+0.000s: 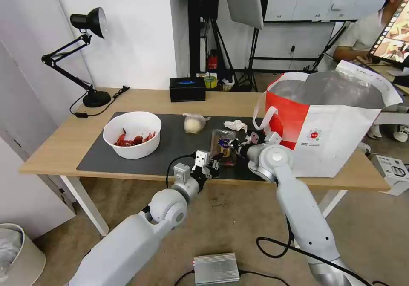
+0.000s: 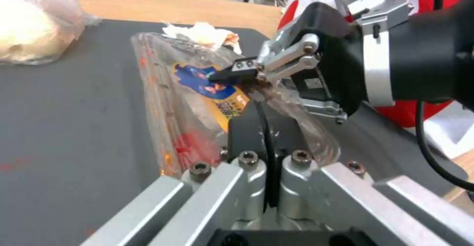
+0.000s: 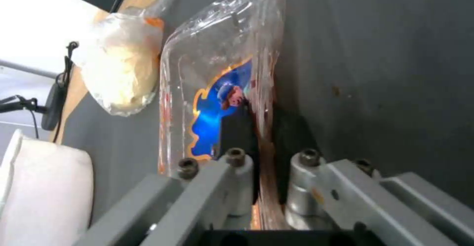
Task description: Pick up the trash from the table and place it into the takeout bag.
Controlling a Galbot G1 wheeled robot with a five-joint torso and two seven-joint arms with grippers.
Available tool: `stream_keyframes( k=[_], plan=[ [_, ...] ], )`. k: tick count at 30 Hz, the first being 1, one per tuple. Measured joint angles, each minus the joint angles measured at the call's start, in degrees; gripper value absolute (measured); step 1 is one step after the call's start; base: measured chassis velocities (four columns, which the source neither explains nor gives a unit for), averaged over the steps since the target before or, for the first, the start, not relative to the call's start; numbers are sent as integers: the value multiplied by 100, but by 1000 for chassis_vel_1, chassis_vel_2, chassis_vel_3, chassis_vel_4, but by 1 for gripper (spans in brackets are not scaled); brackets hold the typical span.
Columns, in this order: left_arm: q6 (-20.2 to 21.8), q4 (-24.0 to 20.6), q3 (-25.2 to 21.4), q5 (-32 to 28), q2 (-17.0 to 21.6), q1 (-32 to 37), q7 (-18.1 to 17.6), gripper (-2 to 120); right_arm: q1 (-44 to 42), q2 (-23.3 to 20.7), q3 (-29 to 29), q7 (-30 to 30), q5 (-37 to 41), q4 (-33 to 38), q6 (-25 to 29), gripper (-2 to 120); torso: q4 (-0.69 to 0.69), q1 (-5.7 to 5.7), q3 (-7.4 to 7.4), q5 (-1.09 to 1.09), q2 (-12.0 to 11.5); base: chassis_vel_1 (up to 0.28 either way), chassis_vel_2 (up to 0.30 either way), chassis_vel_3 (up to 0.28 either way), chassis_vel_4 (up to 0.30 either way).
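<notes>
On the table (image 1: 64,143), the clear clamshell tray (image 1: 222,143) with red scraps and a blue label sits tilted on the dark mat. My left gripper (image 1: 215,163) is shut on its near edge (image 2: 264,122). My right gripper (image 1: 232,144) is shut on its side edge (image 3: 264,125), and its black fingertips (image 2: 232,74) pinch the plastic (image 2: 183,101). A white bowl (image 1: 132,139) of red shells stands at the mat's left. Behind the tray are the knotted clear bag (image 1: 194,124) and a crumpled tissue (image 1: 235,125). The red-and-white takeout bag (image 1: 328,124) stands open at the table's right end.
A black tissue box (image 1: 187,88) and a black desk lamp (image 1: 91,56) stand at the back of the table. On the floor are a silver box (image 1: 216,268) with cables and a bin (image 1: 17,252) at the left. A person sits far back right.
</notes>
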Motion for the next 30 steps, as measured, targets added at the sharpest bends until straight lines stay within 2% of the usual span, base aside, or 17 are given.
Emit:
stream_keyframes(
  k=[2,18,30],
  plan=[
    [-2,-1,-11,-5,7,-1,-1,0,-4,11,5,-9,-1,2,0,1,0,0,0,-1,0,0,0,0,0],
    [-4,-232,-360,-40,174,206,53,0,-26,53,22,-44,-35,-20,0,1,-2,-1,-1,-2,0,0,0,0,0],
    [-64,-729,-1242,-11,563,900,190,0,-46,50,23,-181,-61,-25,0,1,-2,0,0,-1,0,0,0,0,0]
  ],
)
